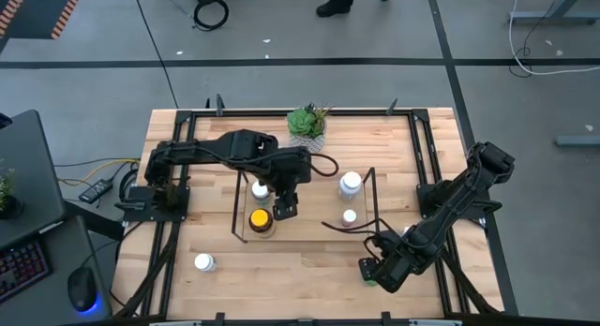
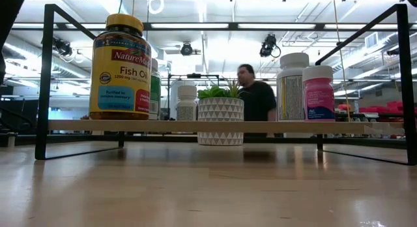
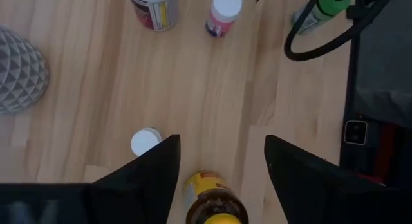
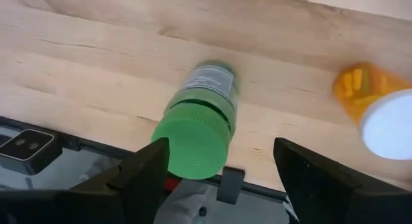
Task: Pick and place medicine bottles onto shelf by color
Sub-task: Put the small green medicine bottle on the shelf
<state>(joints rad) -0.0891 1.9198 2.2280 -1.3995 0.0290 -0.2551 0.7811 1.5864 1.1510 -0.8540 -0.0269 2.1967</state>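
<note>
left gripper: over the shelf's left half, fingers spread wide, nothing between them but air (the amber bottle sits just below the gap, untouched as far as I can tell)
amber bottle: yellow cap, upright on the shelf floor, "Fish Oil" label legible in low view
small white bottle: just beside the left finger, upright on the shelf, near the amber one
right gripper: low at the table's near right edge, fingers apart on either side of the green-capped bottle; contact with the cap can't be made out
green-capped bottle: upright on the table, cap toward the right wrist camera, near the table edge
orange pill bottle: white cap, on the table near the green-capped one, apart from it
shelf: black wire rack with wooden floor, mid-table
white bottle: big, upright on shelf's right half
pink bottle: white cap, upright just beside the big white one
loose white bottle: on the table, off the shelf, near-left
plant: potted, at the far edge of the table
person: in the room behind
</note>
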